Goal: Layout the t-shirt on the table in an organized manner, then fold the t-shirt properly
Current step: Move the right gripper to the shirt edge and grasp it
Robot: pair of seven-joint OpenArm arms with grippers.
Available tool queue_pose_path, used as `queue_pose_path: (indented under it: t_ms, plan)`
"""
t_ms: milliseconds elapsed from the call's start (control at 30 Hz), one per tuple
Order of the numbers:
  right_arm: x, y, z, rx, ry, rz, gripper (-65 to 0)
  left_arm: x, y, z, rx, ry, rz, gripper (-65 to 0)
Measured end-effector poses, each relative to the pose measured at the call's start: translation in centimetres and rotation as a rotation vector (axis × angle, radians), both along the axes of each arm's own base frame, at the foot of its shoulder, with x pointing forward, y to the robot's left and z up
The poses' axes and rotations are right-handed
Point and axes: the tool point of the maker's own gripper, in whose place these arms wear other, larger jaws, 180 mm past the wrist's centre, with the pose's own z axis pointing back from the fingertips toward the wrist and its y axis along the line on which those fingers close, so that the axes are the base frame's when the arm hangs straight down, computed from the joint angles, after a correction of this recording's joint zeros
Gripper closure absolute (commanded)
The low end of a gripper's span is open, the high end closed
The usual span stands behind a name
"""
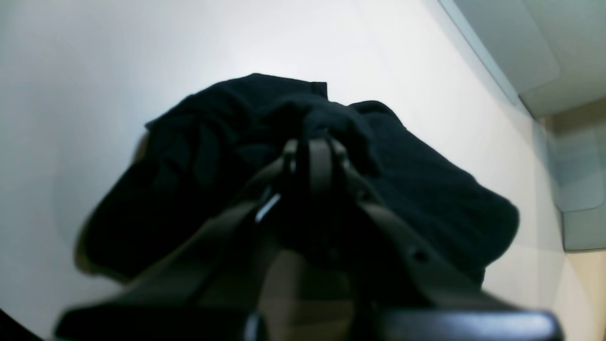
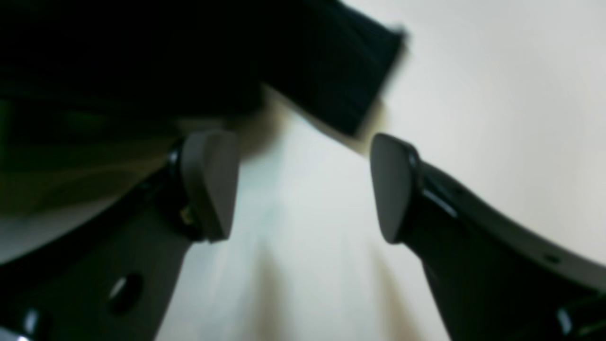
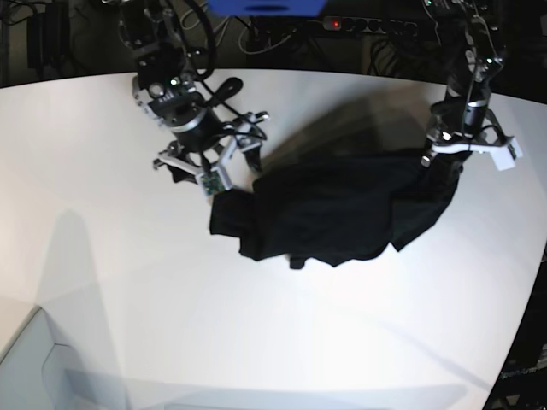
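Observation:
The black t-shirt (image 3: 333, 209) lies crumpled on the white table (image 3: 128, 282), with its right end lifted. My left gripper (image 3: 444, 161) is shut on a bunch of the shirt's fabric; the left wrist view shows the closed fingertips (image 1: 319, 156) pinching the cloth (image 1: 213, 142), which hangs below them over the table (image 1: 71, 94). My right gripper (image 3: 224, 171) is open and empty at the shirt's left end. In the right wrist view it (image 2: 300, 187) stands just short of a shirt edge (image 2: 331, 80). No printed graphic shows.
Cables and a power strip (image 3: 376, 26) run along the table's back edge, beside a blue object (image 3: 265, 7). The table's curved edge (image 3: 521, 282) is at the right. A grey box (image 3: 34, 367) sits off the front-left corner.

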Motion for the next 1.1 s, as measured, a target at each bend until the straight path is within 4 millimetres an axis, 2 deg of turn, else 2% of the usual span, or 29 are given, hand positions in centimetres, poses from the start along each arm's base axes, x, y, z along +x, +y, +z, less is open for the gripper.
queue_pose_path:
  t_ms: [67,200,300,367,500,700,833,900,1100]
  plan:
    - [-0.2,0.7,-0.2,0.005,0.008,0.018,-45.2,-0.1,0.0,-0.6,-0.006,0.016,0.001,-0.3]
    - [1.4,0.4,-1.3,-0.026,0.021,0.017,-45.1,-0.1,0.7,-0.8,0.007,0.024,0.004,-0.3]
    - [2.0,0.2,-1.6,-0.035,0.023,0.015,-45.0,0.5,3.3,0.5,0.033,-0.015,0.064,-0.3]
    - [1.7,0.2,-2.2,-0.04,0.042,0.017,-45.0,0.9,5.1,1.2,0.053,-0.036,0.108,-0.3]
    - [1.7,0.8,-2.0,-0.022,0.04,0.017,-45.0,0.9,6.5,1.9,0.066,-0.053,0.142,-0.3]
    - [2.4,1.4,-0.3,-0.008,-0.008,0.026,-45.0,1.7,6.8,2.4,0.062,-0.078,0.155,-0.3]
    - [0.7,4.9,0.0,0.021,-0.004,0.124,-45.0,1.3,6.9,1.0,0.048,-0.042,0.161,-0.3]
    - [0.5,5.6,0.2,0.029,-0.005,0.139,-45.0,1.3,7.0,0.8,0.047,-0.035,0.162,-0.3]
    - [2.9,6.2,1.3,0.041,-0.048,0.128,-44.9,1.2,7.0,0.5,0.042,-0.029,0.163,-0.3]
